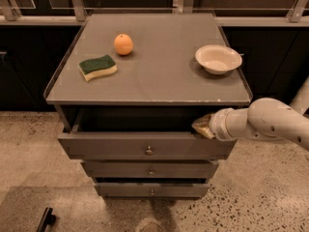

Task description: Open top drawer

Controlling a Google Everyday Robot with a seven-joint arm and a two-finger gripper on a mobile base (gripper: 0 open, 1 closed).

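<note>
The top drawer [116, 147] is the widest grey metal drawer, with a small round silver knob [148, 151] at its centre. It stands pulled out from the cabinet, with a dark gap showing above its front. My gripper [202, 127] comes in from the right on a white arm and sits at the drawer's upper right edge, at the opening. The two narrower drawers [149, 170] sit below it, closed.
On the grey cabinet top [159, 71] lie an orange [123, 44], a green and yellow sponge [97, 67] and a white bowl [218, 58]. A railing runs behind the cabinet. A dark object [46, 220] lies on the speckled floor at lower left.
</note>
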